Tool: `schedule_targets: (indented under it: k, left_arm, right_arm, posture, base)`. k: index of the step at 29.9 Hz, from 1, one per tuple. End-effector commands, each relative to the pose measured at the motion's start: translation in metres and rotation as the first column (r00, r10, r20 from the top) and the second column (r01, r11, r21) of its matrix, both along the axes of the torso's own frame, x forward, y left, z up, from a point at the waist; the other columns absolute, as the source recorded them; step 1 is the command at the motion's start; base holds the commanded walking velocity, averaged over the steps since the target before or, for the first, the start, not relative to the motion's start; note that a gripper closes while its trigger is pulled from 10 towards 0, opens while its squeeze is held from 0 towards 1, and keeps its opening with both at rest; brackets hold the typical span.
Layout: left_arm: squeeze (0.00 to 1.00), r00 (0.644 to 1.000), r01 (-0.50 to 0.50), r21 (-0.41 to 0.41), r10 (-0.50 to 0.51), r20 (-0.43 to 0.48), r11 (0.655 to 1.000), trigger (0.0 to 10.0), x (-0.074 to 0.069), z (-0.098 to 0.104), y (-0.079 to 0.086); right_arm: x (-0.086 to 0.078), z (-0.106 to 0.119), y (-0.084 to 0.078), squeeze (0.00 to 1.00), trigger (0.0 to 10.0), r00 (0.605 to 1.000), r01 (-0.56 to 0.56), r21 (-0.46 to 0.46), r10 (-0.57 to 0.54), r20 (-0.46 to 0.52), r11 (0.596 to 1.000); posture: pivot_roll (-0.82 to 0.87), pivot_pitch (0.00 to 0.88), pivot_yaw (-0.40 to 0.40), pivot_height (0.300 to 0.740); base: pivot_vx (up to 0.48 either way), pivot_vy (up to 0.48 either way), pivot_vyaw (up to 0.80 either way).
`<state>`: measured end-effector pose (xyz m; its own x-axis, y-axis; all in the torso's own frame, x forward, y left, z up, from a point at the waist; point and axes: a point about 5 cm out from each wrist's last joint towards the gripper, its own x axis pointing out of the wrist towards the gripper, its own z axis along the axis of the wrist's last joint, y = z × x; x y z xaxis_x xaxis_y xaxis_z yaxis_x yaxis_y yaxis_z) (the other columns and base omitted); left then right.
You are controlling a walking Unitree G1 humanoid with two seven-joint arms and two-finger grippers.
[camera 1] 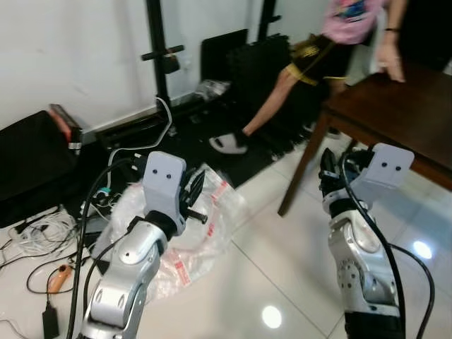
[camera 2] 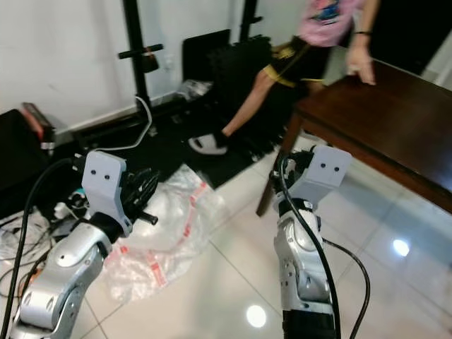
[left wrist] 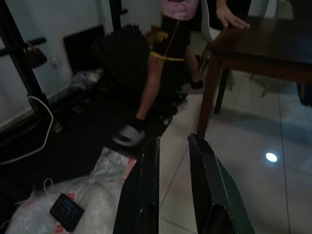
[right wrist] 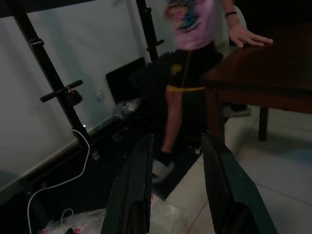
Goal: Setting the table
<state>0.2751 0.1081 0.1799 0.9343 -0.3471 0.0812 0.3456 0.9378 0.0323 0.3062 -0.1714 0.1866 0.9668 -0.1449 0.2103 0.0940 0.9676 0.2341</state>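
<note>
From the left eye view you see the left gripper raised over a crumpled clear plastic bag with red print that lies on the glossy white tiled floor; its fingers look parted and hold nothing. To your left a tangle of white and black cables lies on the floor beside a dark case. The right gripper is held up near the leg of the dark brown wooden table, which stands ahead on your right, and a person in a pink top and black shorts rests a hand on its far edge. The right eye view gives you the same scene, with the table's bare top running to the right edge. In the left wrist view your two black fingers stand apart with floor showing between them, released and empty; the plastic bag sits just beside them with a small black keypad-like object on it. In the right wrist view the fingers are likewise spread and empty, aimed toward the person's legs and the table's corner
</note>
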Motion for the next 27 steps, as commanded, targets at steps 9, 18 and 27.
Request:
schedule_targets:
  k: [9, 18, 27]
  left_arm:
    - [0.0, 0.999, 0.025, -0.017, -0.025, -0.02, 1.0, 10.0, -0.0022, -0.0023, -0.0042]
    - [0.0, 0.999, 0.045, -0.036, -0.046, -0.017, 0.998, 10.0, -0.0035, -0.0005, -0.0077]
    - [0.0, 0.998, 0.053, -0.048, -0.054, -0.02, 0.997, 10.0, -0.0032, 0.0005, -0.0085]
  right_arm:
    - [-0.0014, -0.0027, -0.0043, 0.0, 10.0, 1.0, 0.016, 0.001, -0.016, -0.014, 1.0]
    - [-0.0016, -0.0023, -0.0048, 0.0, 10.0, 1.0, 0.018, -0.001, -0.018, -0.014, 1.0]
    - [-0.0021, -0.0024, -0.0046, 0.0, 10.0, 1.0, 0.019, -0.001, -0.019, -0.015, 1.0]
  posture:
    - [-0.07, 0.018, 0.042, 0.74]
    - [-0.08, 0.02, 0.04, 0.74]
    - [-0.08, 0.021, 0.041, 0.74]
  base:
    - [0.0, 0.0, -0.8]
    - [0.0, 0.0, -0.8]
    - [0.0, 0.0, -0.8]
